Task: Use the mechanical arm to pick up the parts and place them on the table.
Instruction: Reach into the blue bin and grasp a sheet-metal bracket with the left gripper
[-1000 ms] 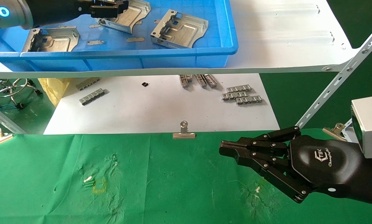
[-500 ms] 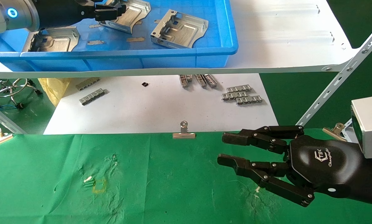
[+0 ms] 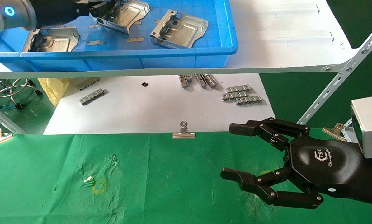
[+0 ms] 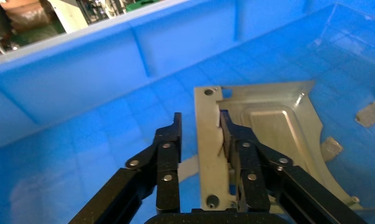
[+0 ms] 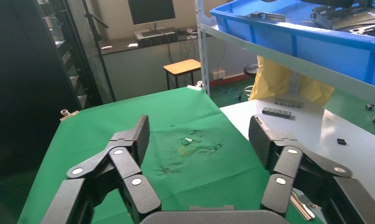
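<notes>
My left glossy black robot hand is inside the blue plastic bin, fingers closing around the folded edge of a silver sheet-metal bracket near the bin's back wall. The right black hand hovers spread open over the green cloth table at its right edge.

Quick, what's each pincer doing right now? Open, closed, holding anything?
Left pincer: closing around the edge of a metal bracket in the blue bin.
Right pincer: open, empty, over the green table.

A workshop or factory test bay: slotted-angle steel shelving carries a blue parts bin, beside a green-clothed workbench; a stool and monitor stand beyond.
</notes>
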{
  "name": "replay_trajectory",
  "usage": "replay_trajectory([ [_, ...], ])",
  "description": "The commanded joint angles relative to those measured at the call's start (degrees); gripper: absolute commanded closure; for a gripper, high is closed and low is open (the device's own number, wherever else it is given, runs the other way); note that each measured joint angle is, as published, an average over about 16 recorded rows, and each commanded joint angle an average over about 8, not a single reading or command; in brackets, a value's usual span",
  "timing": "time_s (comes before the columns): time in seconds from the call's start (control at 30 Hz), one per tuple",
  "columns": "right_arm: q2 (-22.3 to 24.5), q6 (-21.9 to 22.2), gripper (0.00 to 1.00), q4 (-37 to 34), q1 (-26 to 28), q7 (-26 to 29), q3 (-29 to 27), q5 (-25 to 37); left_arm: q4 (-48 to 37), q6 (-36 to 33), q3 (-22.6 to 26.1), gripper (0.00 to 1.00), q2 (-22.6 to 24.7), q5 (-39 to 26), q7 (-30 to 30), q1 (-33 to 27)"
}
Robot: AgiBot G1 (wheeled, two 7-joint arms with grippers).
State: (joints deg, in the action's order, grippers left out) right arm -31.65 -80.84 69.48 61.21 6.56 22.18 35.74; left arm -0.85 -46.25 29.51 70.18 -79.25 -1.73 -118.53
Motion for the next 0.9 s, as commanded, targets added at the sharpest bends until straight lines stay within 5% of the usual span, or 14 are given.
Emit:
replay_trajectory([
  [0.03,0.0,0.0,0.0,0.0,0.0,0.0,0.0,0.0,-0.2,0.0,0.1,1.0,0.1,-0.1,-0.4,0.1],
  [0.43,0.0,0.0,0.0,0.0,0.0,0.0,0.0,0.0,3.0,-5.1,-1.1,1.0,-2.1,1.7,1.1,-1.9],
  [0.9,0.0,0.0,0.0,0.0,0.0,0.0,0.0,0.0,8.2,-37.8,-3.7,1.0,-10.5,6.7,14.2,-0.1],
])
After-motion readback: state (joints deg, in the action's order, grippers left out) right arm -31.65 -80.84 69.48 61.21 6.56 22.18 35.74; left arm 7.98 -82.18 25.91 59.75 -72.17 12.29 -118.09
